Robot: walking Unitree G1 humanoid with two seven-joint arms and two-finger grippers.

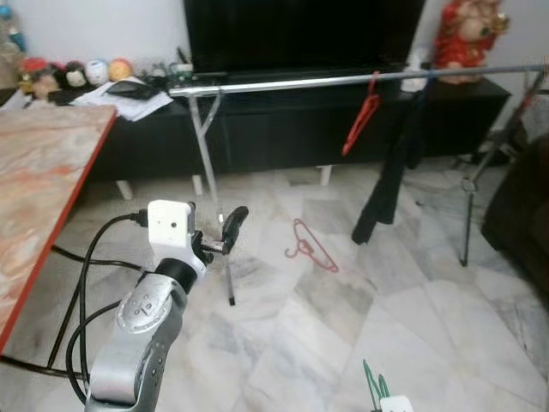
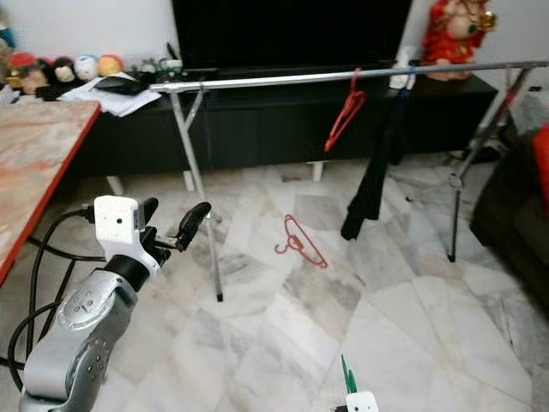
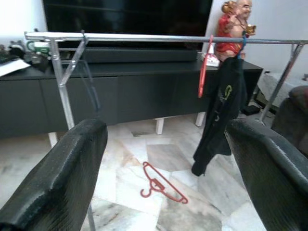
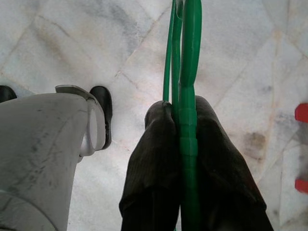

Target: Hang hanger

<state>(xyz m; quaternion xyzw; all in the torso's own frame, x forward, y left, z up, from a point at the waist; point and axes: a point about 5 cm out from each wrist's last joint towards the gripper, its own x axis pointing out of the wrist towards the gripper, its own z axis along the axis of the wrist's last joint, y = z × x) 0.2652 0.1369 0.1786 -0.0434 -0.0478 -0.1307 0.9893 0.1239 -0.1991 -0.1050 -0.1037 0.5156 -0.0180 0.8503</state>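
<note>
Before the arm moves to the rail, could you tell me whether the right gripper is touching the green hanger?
Touching. The right wrist view shows the right gripper with both fingers pressed against the green hanger.

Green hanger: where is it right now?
The green hanger is clamped between the right gripper fingers, low at the robot's right, above the marble floor, well short of the rail.

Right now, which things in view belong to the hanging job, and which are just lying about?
Job:
green hanger, clamped in right gripper
clothes rail
left gripper, open, raised

Lying about:
red hanger on floor
red hanger on rail
black garment
television
red figurine
</note>
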